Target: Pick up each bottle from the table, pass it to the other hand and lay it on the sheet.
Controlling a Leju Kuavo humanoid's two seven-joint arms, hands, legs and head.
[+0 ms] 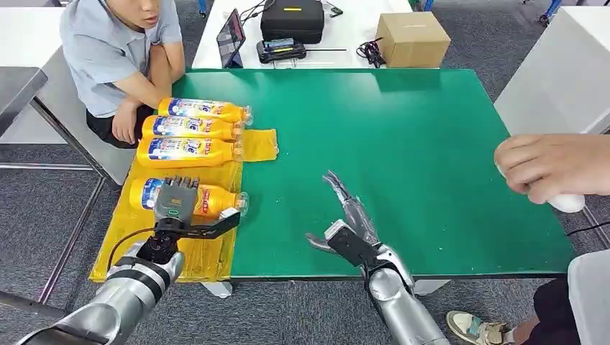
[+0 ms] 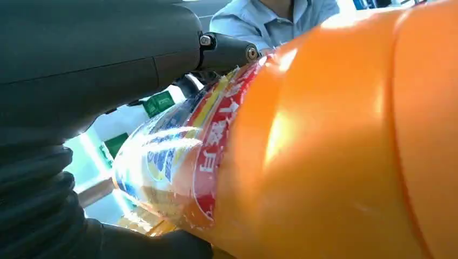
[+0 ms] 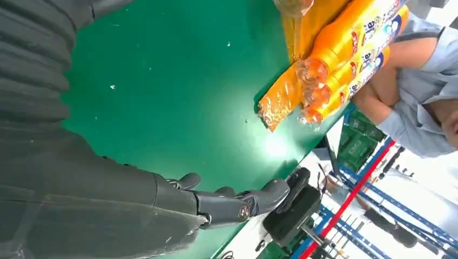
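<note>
Three orange bottles [image 1: 190,129] lie side by side at the far end of the yellow sheet [image 1: 208,259], on the left of the green table [image 1: 403,144]. A fourth orange bottle [image 1: 216,200] lies on the sheet nearer to me. My left hand [image 1: 175,203] grips it from above, fingers over its label and thumb out beneath. Up close, that bottle [image 2: 324,140] sits against the left hand [image 2: 97,70]. My right hand [image 1: 349,219] is held open above the green table near the front edge, holding nothing. Its fingers [image 3: 232,205] stretch out, with the laid bottles [image 3: 345,54] beyond.
A person [image 1: 119,50] sits at the table's far left corner, arms close to the laid bottles. Another person's hand [image 1: 550,165] holds a white object [image 1: 568,203] over the right edge. A cardboard box [image 1: 412,39], black case [image 1: 291,20] and tablet [image 1: 231,37] stand behind.
</note>
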